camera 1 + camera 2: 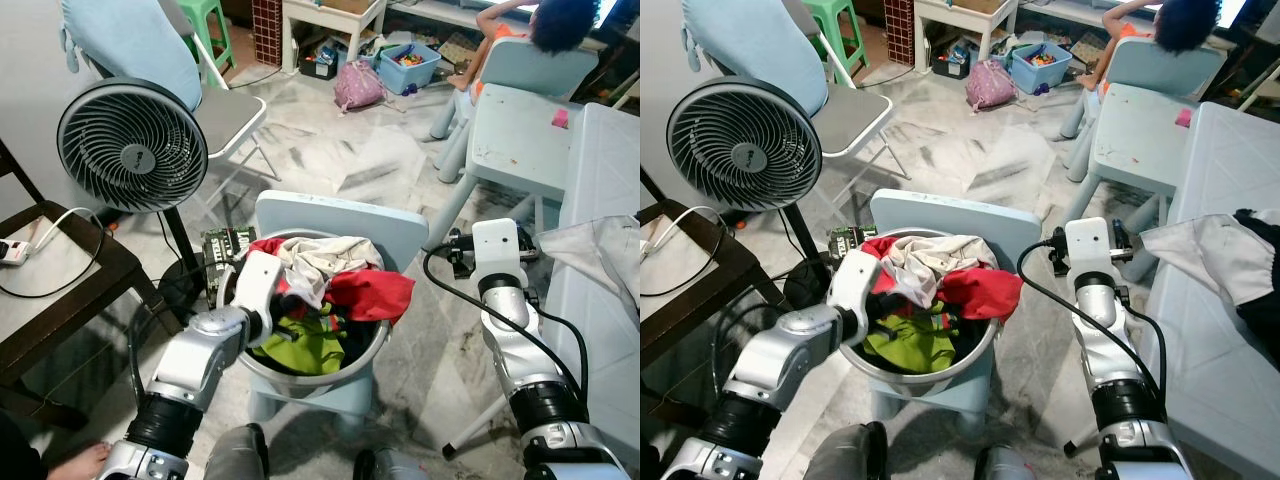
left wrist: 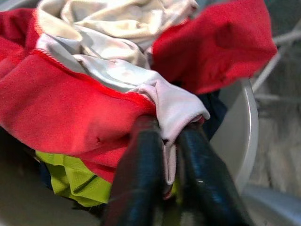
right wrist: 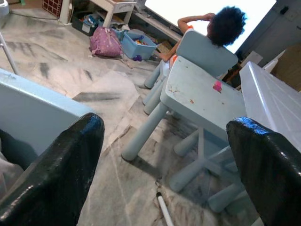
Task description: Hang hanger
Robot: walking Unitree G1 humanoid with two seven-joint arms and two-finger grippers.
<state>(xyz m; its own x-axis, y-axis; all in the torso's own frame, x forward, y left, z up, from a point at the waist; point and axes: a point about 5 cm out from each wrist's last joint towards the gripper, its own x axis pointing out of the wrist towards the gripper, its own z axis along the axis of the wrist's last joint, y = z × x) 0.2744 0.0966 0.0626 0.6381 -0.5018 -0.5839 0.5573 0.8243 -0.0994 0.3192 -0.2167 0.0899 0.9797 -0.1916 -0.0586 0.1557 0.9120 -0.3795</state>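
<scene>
I am standing over a metal basin (image 1: 372, 345) heaped with laundry, resting on a small pale blue chair (image 1: 335, 222) at twelve o'clock from me. My left claw (image 2: 164, 169) is reaching into the heap, its two black fingers (image 2: 136, 174) clenched on a fold of pale cloth (image 2: 176, 106) lying over a red garment (image 2: 70, 113). My right claw (image 3: 164, 155) is hovering at about two o'clock beside the chair, fingers spread wide and grasping nothing. I cannot make out a hanger anywhere, so I cannot tell where it is; it may be buried under the clothes. A fan (image 1: 132, 145) is standing at ten o'clock, and a person (image 1: 540, 25) is sitting facing a screen at one o'clock. I am judging that lifting could drag tangled clothes over the rim, or tip the basin off its chair.
</scene>
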